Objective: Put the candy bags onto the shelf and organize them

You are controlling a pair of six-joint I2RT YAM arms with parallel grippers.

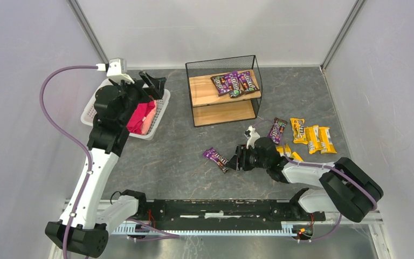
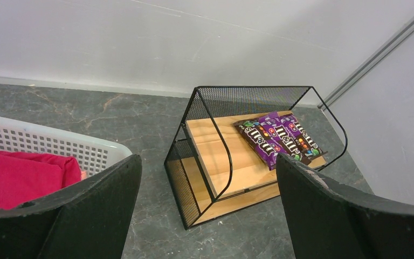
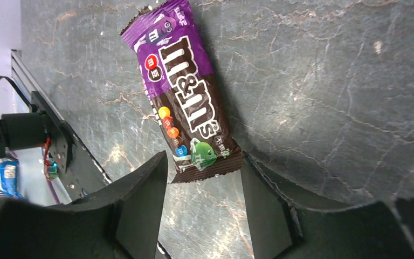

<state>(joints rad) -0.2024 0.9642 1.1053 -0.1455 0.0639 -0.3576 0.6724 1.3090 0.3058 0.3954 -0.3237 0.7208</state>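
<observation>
Right jaws, foreground of the right wrist view: parted, straddling the lower end of a purple candy bag (image 3: 186,102) that lies flat on the worktop (image 3: 329,81); no clamp on it is evident. Left jaws: wide apart and empty, hanging over the white basket (image 1: 91,110) with its pink bundle (image 1: 142,117).

Shelf (image 1: 202,89): several purple bags (image 1: 235,83) already on the upper board, lower board bare. Another purple bag (image 1: 277,130) and the yellow bags (image 1: 312,137) lie behind the right arm.

Risk, as judged: the packet is thin and glossy, so jaws closing across its width may buckle it or squeeze it out. An end grip would let it dangle and snag the wire frame or nudge the shelved bags.

Worktop: dark grey, marbled. Plain white walls enclose it at the back and sides.
</observation>
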